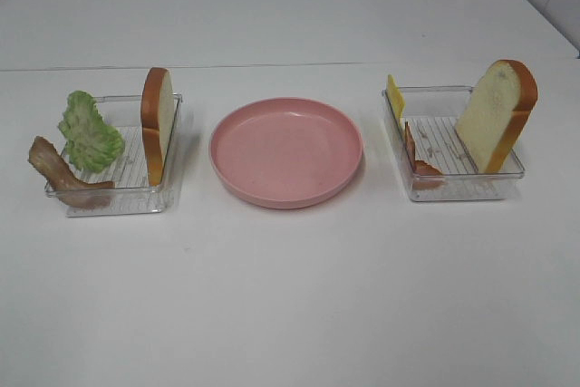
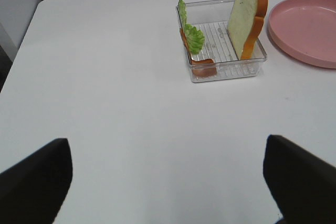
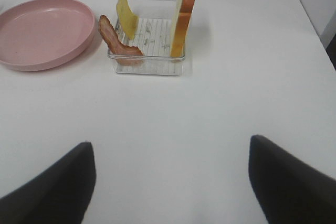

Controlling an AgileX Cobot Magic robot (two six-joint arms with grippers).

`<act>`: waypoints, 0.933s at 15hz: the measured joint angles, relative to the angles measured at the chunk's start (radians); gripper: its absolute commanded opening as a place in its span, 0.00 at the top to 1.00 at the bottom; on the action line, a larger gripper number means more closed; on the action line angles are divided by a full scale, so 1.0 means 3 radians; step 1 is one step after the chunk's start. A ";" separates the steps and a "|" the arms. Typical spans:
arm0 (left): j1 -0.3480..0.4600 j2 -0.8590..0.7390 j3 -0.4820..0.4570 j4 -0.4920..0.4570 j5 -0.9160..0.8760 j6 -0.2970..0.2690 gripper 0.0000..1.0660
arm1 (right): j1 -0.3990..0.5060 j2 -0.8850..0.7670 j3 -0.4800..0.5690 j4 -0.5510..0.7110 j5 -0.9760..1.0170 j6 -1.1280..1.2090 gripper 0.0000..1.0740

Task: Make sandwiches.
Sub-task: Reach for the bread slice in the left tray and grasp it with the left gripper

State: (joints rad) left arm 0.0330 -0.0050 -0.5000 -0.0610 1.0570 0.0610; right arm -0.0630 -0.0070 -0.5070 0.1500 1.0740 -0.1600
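White desk (image 1: 290,305) carries a round pink plastic plate (image 1: 286,147) at centre. Left of the plate sits a clear ribbed plastic tray (image 1: 109,202). In it, a white toy bread slice with orange-brown crust (image 1: 156,124) stands on edge against the right wall. A green ruffled lettuce leaf (image 1: 89,133) stands upright at mid-tray. A reddish-brown bacon strip (image 1: 59,169) leans over the left wall.

Right of the plate, a second clear tray (image 1: 462,189) holds a second bread slice (image 1: 497,115) tilted at its right side. It also holds a yellow cheese slice (image 1: 395,97) upright at the far left corner and a second bacon strip (image 1: 419,162) along the left wall.

The sandwich parts are unstacked, split between the trays. Each tray's near wall fronts its contents.

Left fingers (image 2: 37,182) are spread wide, holding nothing, over desk on the near side of the left tray. Right fingers (image 3: 294,182) are spread likewise on the near side of the right tray.
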 measured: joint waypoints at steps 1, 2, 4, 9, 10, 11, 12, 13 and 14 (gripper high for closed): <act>0.0000 0.0000 0.0000 0.0000 0.0000 0.0000 0.13 | 0.0000 0.0000 0.0000 0.0000 0.0000 0.0000 0.29; 0.0000 0.0000 0.0000 0.0000 0.0000 0.0000 0.13 | 0.0000 0.0000 0.0000 0.0000 0.0000 0.0000 0.29; 0.0000 0.0000 -0.0020 0.0000 -0.0003 0.0000 0.13 | 0.0000 0.0000 0.0000 0.0000 0.0000 0.0000 0.29; 0.0000 0.0583 -0.0387 -0.0127 -0.0140 0.0000 0.13 | 0.0000 0.0000 0.0000 0.0000 0.0000 0.0000 0.29; 0.0000 0.0797 -0.0467 -0.0207 -0.0187 0.0000 0.13 | 0.0000 0.0000 0.0000 0.0000 0.0000 0.0000 0.29; 0.0000 0.0927 -0.0517 -0.0250 -0.0203 0.0000 0.14 | 0.0000 0.0000 0.0000 0.0000 0.0000 0.0000 0.29; 0.0000 0.1433 -0.0717 -0.0360 -0.0203 0.0023 0.15 | 0.0000 0.0000 0.0000 0.0000 0.0000 0.0000 0.29; 0.0000 0.1730 -0.0840 -0.0420 -0.0203 0.0050 0.15 | 0.0000 0.0000 0.0000 0.0000 0.0000 0.0000 0.29; 0.0000 0.2000 -0.0973 -0.0477 -0.0203 0.0063 0.15 | 0.0000 0.0000 0.0000 0.0000 0.0000 0.0000 0.29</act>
State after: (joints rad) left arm 0.0330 0.5950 -0.7920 -0.2040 0.9960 0.0800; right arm -0.0630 -0.0070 -0.5070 0.1500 1.0740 -0.1600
